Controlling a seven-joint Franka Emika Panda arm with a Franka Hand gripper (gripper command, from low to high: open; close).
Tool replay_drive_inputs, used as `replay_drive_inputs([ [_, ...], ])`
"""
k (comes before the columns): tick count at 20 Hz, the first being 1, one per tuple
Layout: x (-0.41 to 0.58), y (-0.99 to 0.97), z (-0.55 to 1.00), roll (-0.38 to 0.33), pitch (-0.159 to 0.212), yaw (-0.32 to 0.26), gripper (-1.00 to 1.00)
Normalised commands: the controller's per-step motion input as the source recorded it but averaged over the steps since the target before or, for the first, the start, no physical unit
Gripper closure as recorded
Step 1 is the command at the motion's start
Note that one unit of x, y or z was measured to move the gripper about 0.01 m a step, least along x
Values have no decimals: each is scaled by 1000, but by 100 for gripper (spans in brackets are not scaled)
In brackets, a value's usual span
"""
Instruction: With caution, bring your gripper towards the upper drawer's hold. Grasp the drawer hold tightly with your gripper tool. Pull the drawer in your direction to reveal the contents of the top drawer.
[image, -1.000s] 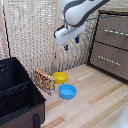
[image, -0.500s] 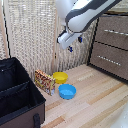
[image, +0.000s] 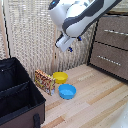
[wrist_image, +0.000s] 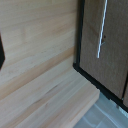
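The gripper (image: 70, 45) hangs in mid-air holding nothing; it is wide open. The top drawer (image: 112, 31), on the exterior view's right, looks heavy and stiff. Its hold (image: 116, 32), a slim, probably slippery metal bar, is best gripped mid-length.

Two brown drawer fronts — the top drawer (image: 114, 31) and the bottom drawer (image: 110, 59) — each with one silver bar handle. Two bowls — one yellow bowl (image: 60, 77), one blue bowl (image: 67, 91). One black bin (image: 17, 100), one patterned box (image: 44, 81).
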Motion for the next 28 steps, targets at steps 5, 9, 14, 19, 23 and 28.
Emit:
replay_drive_inputs([
  [5,278,342,548,-257,32,-60,-100],
  [9,-61,-112,521,-247,37,-25,-100],
  [14,-217,-563,241,-259,-17,40,-100],
  [19,-202,-595,99,-263,-24,69,-100],
  [23,-54,-606,0,-209,-3,109,-100],
  [28,13,-555,-107,-170,0,165,-100],
])
